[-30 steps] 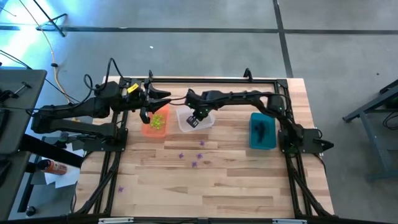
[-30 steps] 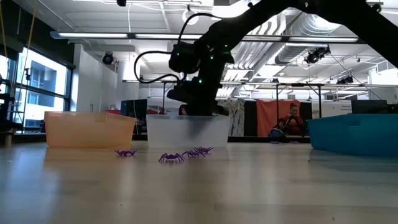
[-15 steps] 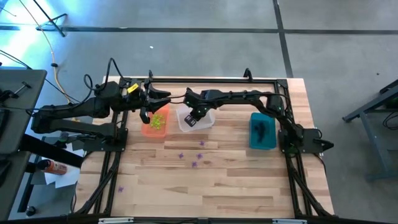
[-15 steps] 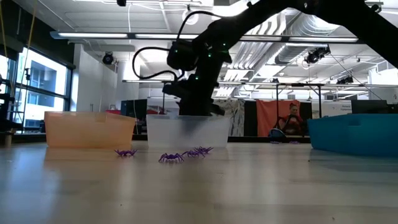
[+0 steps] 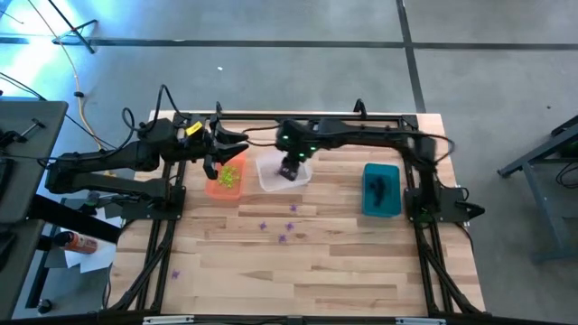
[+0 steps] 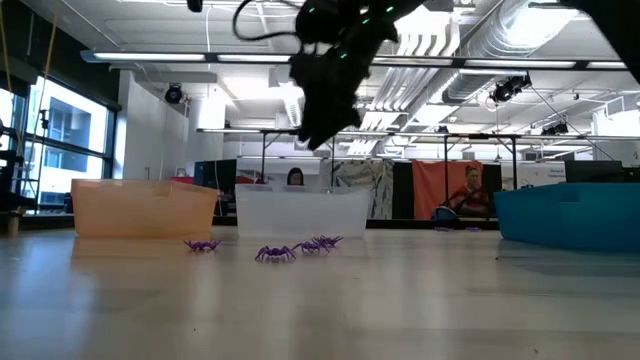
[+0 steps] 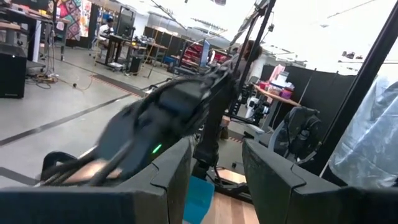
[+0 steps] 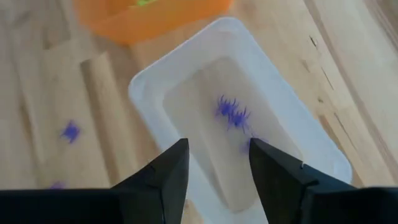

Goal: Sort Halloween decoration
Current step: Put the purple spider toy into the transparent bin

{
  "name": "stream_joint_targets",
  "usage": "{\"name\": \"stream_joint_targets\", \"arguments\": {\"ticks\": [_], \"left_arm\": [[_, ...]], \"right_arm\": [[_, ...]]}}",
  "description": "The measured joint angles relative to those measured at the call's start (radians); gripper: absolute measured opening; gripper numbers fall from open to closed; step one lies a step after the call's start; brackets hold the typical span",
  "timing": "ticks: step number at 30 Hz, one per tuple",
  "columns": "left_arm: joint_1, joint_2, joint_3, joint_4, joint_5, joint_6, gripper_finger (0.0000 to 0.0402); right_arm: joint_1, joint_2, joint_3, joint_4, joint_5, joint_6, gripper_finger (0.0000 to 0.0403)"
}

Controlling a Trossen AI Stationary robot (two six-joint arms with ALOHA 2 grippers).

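From above, your right gripper hangs over the clear bin, left gripper by the orange bin. Low view: purple spiders before the clear bin. Wrist views: both grippers' fingers parted, empty; spiders inside, orientation unclear.

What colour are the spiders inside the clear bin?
Purple spiders, seen best in the right wrist view.

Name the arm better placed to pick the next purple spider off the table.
Right, probably. Its gripper hangs open and empty above the clear bin, and the loose purple spiders lie on the table just in front of that bin. The left gripper sits over the orange bin, farther from them.
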Motion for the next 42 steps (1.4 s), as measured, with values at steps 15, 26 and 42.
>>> {"name": "stream_joint_targets", "arguments": {"ticks": [15,26,42], "left_arm": [[-0.001,0.0,0.0,-0.029,0.0,0.054,0.0131],[-0.04,0.081,0.0,-0.048,0.004,0.099,0.0131],[-0.244,0.374,0.118,-0.662,0.08,0.144,0.0131]], "right_arm": [[0.231,-0.695,-0.763,0.958,0.053,0.233,0.0165],[0.298,-0.704,-0.763,1.104,0.186,0.001,0.0165],[0.264,-0.715,-0.762,0.926,0.184,0.121,0.0165]]}}
